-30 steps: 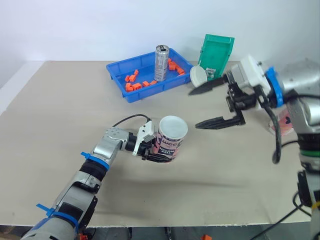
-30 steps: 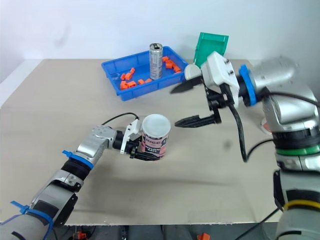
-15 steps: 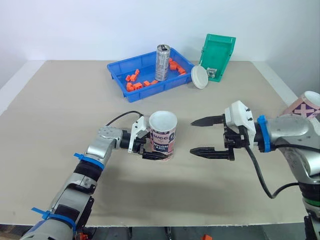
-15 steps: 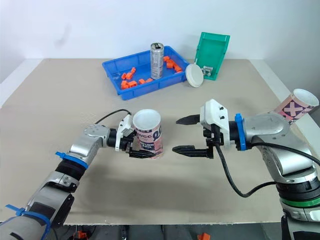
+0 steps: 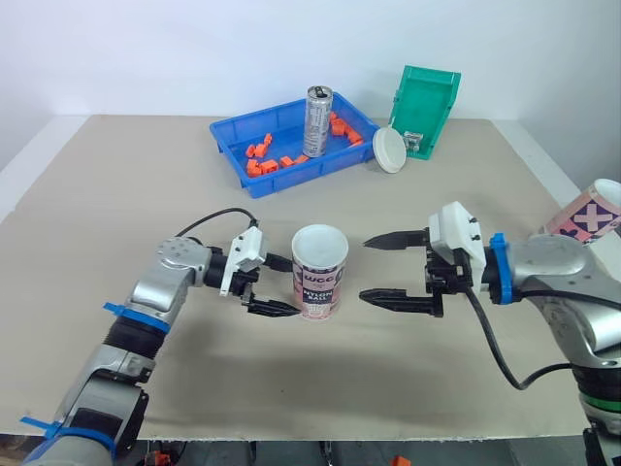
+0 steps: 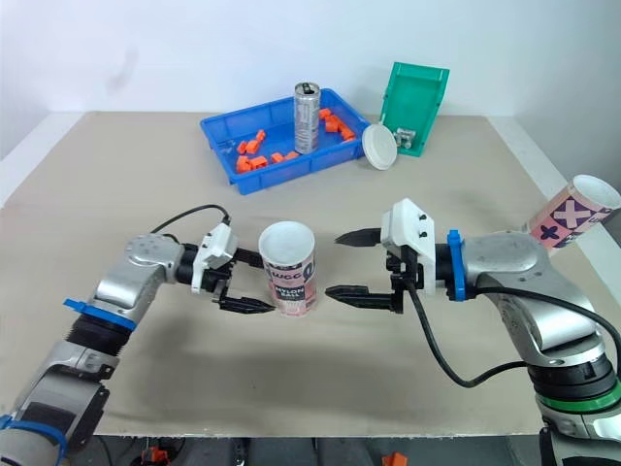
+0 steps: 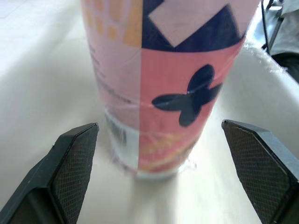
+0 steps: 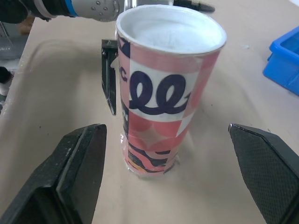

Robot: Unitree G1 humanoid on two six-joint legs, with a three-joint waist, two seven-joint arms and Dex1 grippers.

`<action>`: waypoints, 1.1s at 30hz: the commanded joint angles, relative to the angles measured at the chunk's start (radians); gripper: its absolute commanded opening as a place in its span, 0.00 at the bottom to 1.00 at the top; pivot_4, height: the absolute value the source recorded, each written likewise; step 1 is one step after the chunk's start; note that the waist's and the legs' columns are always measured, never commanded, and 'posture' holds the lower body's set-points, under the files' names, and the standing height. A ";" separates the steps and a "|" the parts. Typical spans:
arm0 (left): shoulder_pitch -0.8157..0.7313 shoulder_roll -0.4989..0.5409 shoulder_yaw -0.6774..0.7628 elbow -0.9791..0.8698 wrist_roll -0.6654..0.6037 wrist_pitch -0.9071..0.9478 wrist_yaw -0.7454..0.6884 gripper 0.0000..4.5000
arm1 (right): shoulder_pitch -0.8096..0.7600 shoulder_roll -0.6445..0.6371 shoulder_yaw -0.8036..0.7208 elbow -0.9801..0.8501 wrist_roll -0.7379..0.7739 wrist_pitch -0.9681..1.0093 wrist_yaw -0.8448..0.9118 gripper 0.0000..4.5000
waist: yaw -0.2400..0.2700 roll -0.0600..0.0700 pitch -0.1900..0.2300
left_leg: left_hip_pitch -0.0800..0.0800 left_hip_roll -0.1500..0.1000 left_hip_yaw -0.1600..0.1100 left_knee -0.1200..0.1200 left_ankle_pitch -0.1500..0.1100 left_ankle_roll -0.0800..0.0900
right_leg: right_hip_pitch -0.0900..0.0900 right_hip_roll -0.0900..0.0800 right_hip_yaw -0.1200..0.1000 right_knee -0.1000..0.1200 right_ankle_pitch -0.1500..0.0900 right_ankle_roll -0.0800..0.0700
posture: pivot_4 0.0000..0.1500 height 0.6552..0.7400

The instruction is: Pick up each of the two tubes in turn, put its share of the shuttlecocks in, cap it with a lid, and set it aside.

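Tube is being flanked by both grippers, standing upright on the table, free of either; its top is showing white. Left gripper is being held wide, its fingers level with the tube's lower part, one to each side and apart from it. Right gripper is likewise being held wide, its tips pointed at the tube from the opposite side, near but not touching. Second tube is being seen tilted at the table's right edge. Lid is being propped against the green bin, beside the blue tray.
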State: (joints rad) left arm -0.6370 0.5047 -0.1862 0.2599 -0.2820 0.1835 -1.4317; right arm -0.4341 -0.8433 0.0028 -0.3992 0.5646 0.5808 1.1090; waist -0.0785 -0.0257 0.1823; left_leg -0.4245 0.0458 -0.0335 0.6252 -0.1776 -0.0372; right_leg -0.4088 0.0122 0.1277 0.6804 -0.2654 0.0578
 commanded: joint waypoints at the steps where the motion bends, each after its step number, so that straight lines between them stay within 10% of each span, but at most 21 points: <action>1: 0.007 0.025 0.035 -0.067 -0.035 0.017 0.009 0.98 | -0.006 0.011 -0.003 -0.036 0.015 0.001 -0.012 1.00 | 0.002 0.000 0.000 | 0.000 0.000 0.000 0.000 0.000 0.000 | 0.000 0.000 0.000 0.000 0.000 0.000 | 1.00 1.00; 20: 0.200 0.226 0.293 -0.614 -0.393 0.404 0.199 0.98 | -0.016 0.154 0.117 0.066 -0.061 -0.050 -0.043 1.00 | 0.003 -0.003 0.001 | 0.000 0.001 0.000 0.000 0.000 0.000 | 0.000 0.000 -0.001 0.000 0.000 0.000 | 1.00 1.00; 33: 0.187 0.247 0.283 -0.594 -0.434 0.427 0.233 0.98 | -0.026 0.182 0.109 0.101 -0.080 -0.071 -0.037 1.00 | 0.003 -0.003 0.001 | 0.000 0.001 0.000 0.000 0.000 0.000 | 0.000 0.000 -0.001 0.000 0.000 -0.001 | 1.00 1.00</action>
State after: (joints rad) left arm -0.4332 0.7435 0.0785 -0.3250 -0.7000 0.6174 -1.2032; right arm -0.4437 -0.6648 0.1325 -0.2704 0.4673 0.5156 1.0703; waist -0.0759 -0.0283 0.1838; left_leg -0.4244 0.0465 -0.0334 0.6253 -0.1778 -0.0375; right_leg -0.4088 0.0120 0.1264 0.6803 -0.2659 0.0570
